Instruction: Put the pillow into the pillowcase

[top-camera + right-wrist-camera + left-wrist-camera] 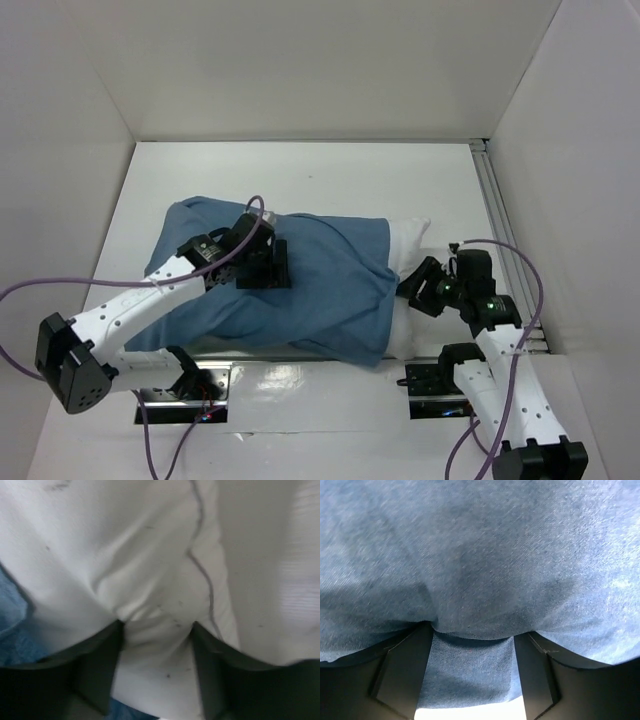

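Step in hand: I am judging this to be the late stuffing stage, with most of the filling covered and only the last end waiting to go in.
Pillow: the pillow (408,240) is lying across the table (300,175), mostly sheathed in blue. Only its right end is showing white, poking out of the mouth beside my right arm.
Pillowcase: the pillowcase (300,285) is lying wrinkled over the bulk, closed end to the left and open hem to the right, the hem running slantwise across the white.
Left gripper: the left gripper (268,262) is pressing down on top of the blue cloth near the middle. In the left wrist view its fingers (405,670) are standing well apart, with a soft bulge of cloth swelling between them. I am reading it as pinching, not released.
Right gripper: the right gripper (420,285) is butting against the exposed white end. Its fingers (97,675) are likewise spread, with white fabric and a seam line puffing between them. I am seeing a clamp on it.
Next move: I am thinking the right side needs to keep its grasp on that end and feed it leftward. Meanwhile the left needs to take the hem and draw it rightward over the corner.
Watch for: I am expecting the plump filling to spring back, and the loose hem to bunch up rather than slide.
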Controlling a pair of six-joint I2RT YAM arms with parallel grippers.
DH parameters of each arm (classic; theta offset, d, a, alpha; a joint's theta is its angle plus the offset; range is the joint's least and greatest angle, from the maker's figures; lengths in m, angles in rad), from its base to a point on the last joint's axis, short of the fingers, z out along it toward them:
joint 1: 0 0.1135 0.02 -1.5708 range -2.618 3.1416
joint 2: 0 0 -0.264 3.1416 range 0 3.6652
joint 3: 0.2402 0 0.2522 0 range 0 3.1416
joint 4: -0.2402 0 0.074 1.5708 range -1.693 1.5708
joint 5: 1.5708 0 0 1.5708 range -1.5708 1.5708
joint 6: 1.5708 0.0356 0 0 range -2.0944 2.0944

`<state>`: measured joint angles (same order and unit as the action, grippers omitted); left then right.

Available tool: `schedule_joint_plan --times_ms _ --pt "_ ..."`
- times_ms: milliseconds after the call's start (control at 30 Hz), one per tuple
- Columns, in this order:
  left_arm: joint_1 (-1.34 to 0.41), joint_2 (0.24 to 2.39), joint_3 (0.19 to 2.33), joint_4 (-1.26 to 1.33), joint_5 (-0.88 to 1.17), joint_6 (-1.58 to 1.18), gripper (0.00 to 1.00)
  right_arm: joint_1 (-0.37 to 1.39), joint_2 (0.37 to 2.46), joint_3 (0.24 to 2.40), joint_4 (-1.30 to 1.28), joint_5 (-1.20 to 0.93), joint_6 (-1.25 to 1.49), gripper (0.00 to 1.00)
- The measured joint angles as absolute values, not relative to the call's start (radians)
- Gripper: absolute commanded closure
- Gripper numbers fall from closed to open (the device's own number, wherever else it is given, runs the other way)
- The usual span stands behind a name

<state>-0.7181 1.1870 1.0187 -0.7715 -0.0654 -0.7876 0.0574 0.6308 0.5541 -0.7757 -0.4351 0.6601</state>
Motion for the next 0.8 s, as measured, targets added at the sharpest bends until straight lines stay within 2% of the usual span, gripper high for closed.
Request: schedule_joint_plan --times_ms 33,67,133,200,333,433,500,567,600,633,700,800 --pt "-0.713 1.205 1.025 -0.753 -0.065 -0.785 0.24 0.056 0.626 0.525 -0.752 -0.461 0.673 0.52" --pt "-0.706 1.23 1.044 -0.747 -0.065 -0.778 0.24 0.056 0.628 0.5 -0.719 -0.485 0.691 0.67" --pt "-0.69 1.306 1.103 -0.733 -0.07 -0.746 0.24 0.056 0.646 0.482 -0.658 -0.515 0.72 0.81" --pt "-0.663 1.383 1.169 -0.715 -0.077 -0.707 0.25 0.056 0.696 0.485 -0.583 -0.521 0.74 0.91" --pt "-0.577 1.547 1.345 -0.678 -0.067 -0.627 0.25 0.056 0.921 0.553 -0.424 -0.518 0.758 0.97" --pt "-0.524 1.641 1.464 -0.643 -0.062 -0.573 0.25 0.056 1.132 0.66 -0.326 -0.511 0.76 0.97" --pt "-0.491 1.703 1.561 -0.618 -0.065 -0.545 0.23 0.056 1.244 0.734 -0.269 -0.505 0.757 0.9" --pt "-0.48 1.727 1.631 -0.617 -0.067 -0.522 0.22 0.056 1.291 0.785 -0.252 -0.496 0.752 0.76" --pt "-0.481 1.728 1.653 -0.616 -0.065 -0.516 0.22 0.056 1.3 0.807 -0.249 -0.49 0.748 0.5" --pt "-0.488 1.721 1.672 -0.616 -0.063 -0.505 0.22 0.056 1.3 0.823 -0.249 -0.483 0.743 0.37" --pt "-0.514 1.693 1.684 -0.617 -0.057 -0.495 0.22 0.056 1.268 0.839 -0.259 -0.46 0.727 0.17" --pt "-0.601 1.613 1.647 -0.626 -0.048 -0.496 0.23 0.046 1.172 0.841 -0.305 -0.433 0.689 0.1"
